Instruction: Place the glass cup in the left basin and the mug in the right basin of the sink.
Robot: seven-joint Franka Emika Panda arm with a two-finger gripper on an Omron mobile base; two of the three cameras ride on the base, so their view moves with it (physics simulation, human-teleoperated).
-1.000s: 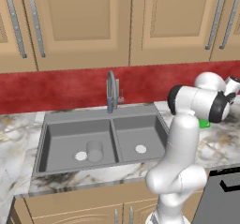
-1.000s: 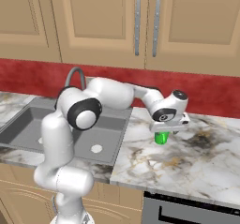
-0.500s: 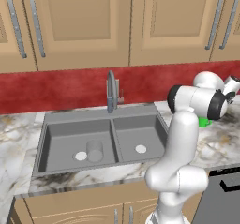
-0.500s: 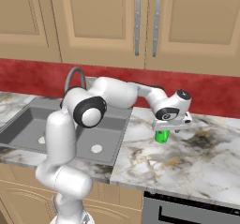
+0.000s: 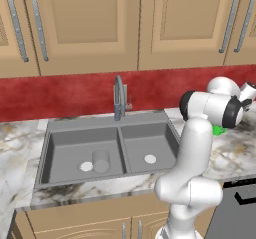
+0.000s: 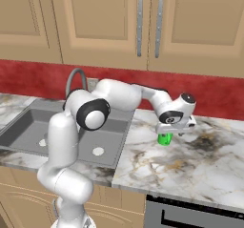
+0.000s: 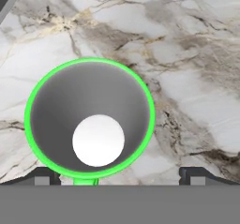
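Since glass cup [image 5: 100,160] already stands in left basin [image 5: 65,150], gripper [image 7: 119,175] hangs spread wide, empty, over mug [image 6: 165,139] on counter [image 6: 200,160], at sink's [image 6: 28,122] 3 o'clock; likely lining up a top grasp.

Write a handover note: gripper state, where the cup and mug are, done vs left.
Gripper: open, directly above the mug, fingertips either side of its handle, holding nothing.
Mug: upright on the marble counter right of the sink, not gripped.
Glass cup: standing in the left basin beside its drain. Done.
Left: close on the mug, lift it, set it in the right basin.
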